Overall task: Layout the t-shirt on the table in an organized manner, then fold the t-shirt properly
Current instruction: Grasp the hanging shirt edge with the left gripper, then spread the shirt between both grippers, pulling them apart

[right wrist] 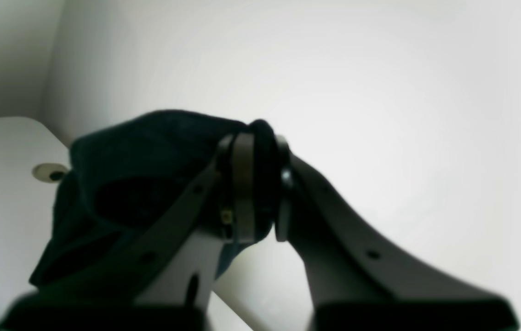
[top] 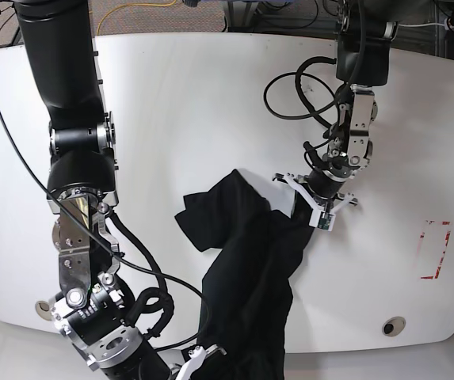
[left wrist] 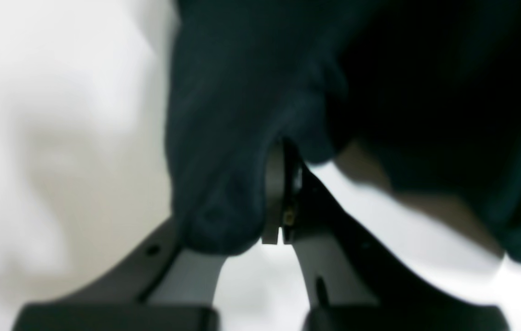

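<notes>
- Jaws of the left gripper (left wrist: 280,193) are pressed together on a fold of the t-shirt (left wrist: 242,115); in the left wrist view the cloth bulges out beside the closed tips and fills the upper right of that view (all of it blurred).
- Jaws of the right gripper (right wrist: 254,184) are clamped too, with a thin roll of the t-shirt (right wrist: 150,151) squeezed between the pads; the rest of that bunch hangs off to the left of the fingers in the right wrist view.
- In the base view the left gripper (top: 319,202) sits over the middle of the table (top: 211,95), holding one end of the shirt just above the surface.
- The right gripper (top: 203,358) is at the near edge, at the bottom of that view, and grips the other end.
- The t-shirt (top: 246,269) stretches between the two as a crumpled dark band, with a loose flap spread toward the table's middle.
- A red-and-white tape rectangle (top: 436,249) lies well apart from the shirt, near the table's edge, and a round hole (top: 392,325) sits below it.
- Black cables (top: 298,87) loop beside the left arm.
</notes>
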Robot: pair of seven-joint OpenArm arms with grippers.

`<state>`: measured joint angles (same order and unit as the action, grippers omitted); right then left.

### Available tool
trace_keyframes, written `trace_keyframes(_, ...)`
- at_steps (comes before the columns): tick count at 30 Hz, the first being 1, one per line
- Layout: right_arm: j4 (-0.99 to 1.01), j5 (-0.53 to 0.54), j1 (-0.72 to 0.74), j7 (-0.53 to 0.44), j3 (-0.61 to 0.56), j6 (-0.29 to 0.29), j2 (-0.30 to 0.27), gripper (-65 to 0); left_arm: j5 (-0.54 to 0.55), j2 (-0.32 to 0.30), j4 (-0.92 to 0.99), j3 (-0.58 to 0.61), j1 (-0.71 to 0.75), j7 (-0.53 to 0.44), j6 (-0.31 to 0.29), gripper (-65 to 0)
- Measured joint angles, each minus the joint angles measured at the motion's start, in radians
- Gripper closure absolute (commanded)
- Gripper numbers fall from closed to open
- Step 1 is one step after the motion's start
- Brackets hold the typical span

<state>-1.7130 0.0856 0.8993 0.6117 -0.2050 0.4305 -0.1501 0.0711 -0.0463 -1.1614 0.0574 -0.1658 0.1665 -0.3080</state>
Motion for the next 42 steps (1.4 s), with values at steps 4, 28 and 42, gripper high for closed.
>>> trace_keyframes(4,0.0,0.005,-0.002,-0.003,0.026,0.0,0.0,0.0,0.003,-0.012,-0.087,-0.023,0.037,0.002,-0.009,0.0)
trace_keyframes(28,0.296,-0.003,0.11,-0.052,0.051,-0.003,-0.163,0.0,0.001,-0.108,-0.55,-0.372,0.046,0.347,-0.088,0.0)
trace_keyframes(42,0.374,0.008,0.267,-0.063,0.049,0.004,-0.221,0.0,0.013,-0.146,-0.744,-0.429,-0.303,0.652,-0.131,0.0)
